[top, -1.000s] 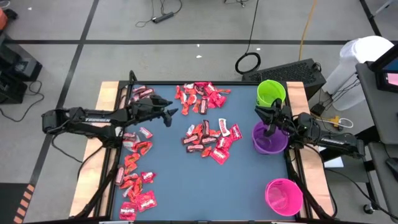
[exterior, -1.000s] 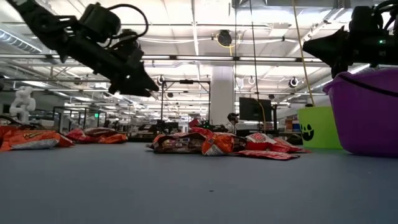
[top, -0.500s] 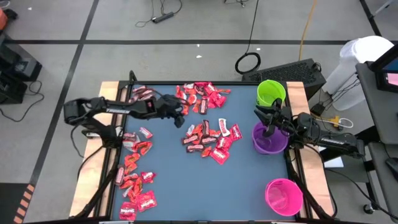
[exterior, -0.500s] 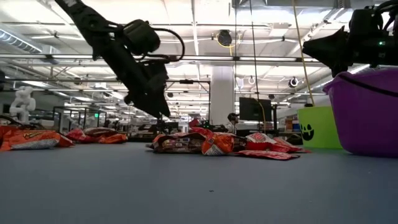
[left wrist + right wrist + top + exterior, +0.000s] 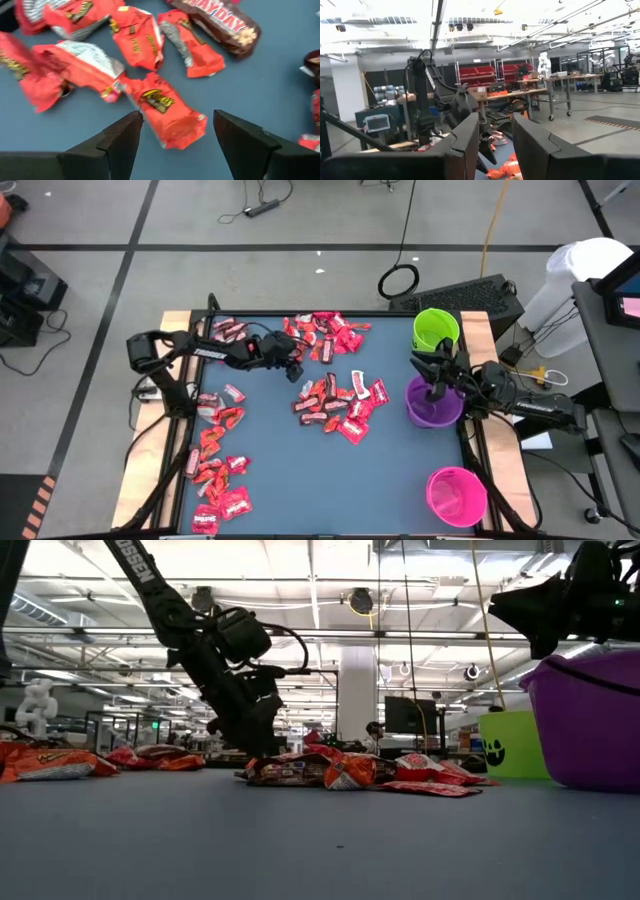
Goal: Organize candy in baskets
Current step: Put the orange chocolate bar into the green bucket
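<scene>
**Candy still on the table, left hand lowering over one piece**

Candy (image 5: 335, 402) lies in loose heaps across the blue table (image 5: 400, 480): one heap at the far edge, one in the middle, more along the left side; none can be seen inside a basket from above. The left hand (image 5: 175, 137) hangs low over the near edge of the far heap, fingers spread wide on either side of a single orange-red wrapped piece (image 5: 167, 110); it holds nothing, so the step in hand looks like a pick. The next move calls for dropping the last bit, closing on that one piece alone, then carrying it across to a basket; other wrappers lie touching it, so a clean single grab may be awkward.

The right hand (image 5: 436, 372) hovers above the purple basket (image 5: 432, 406), fingers a little apart with nothing seen between them. The green basket (image 5: 436, 328) stands just beyond the purple one; the pink basket (image 5: 456, 496) sits at the near right corner, well apart. The middle heap lies between the left hand and the baskets; a low carry could drag through it.
</scene>
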Robot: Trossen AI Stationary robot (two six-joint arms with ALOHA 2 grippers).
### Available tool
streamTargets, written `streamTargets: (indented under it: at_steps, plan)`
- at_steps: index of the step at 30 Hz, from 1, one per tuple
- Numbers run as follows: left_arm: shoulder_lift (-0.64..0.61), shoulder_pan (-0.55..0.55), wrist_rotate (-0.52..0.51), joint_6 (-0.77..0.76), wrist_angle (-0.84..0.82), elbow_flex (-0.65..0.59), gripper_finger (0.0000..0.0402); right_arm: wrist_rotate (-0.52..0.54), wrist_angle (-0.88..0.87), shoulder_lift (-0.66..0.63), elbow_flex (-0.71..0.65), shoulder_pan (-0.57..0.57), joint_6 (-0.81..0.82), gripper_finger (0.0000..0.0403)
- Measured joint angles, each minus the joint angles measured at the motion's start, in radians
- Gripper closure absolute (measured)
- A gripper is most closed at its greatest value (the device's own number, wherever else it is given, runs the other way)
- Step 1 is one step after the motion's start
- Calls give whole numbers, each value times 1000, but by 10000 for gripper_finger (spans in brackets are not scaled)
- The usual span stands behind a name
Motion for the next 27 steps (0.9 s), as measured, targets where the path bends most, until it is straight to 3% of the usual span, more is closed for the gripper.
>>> streamTargets:
  at_steps: [8,18,27]
  plan:
    - [21,0,3,35,-8,0,191,0,1,0,0,0,-5,298]
    - [88,-1,-17,41,40,0,292,3,1,0,0,0,-32,298]
    - [87,-38,-37,186,66,0,390,3,-10,20,0,0,-14,298]
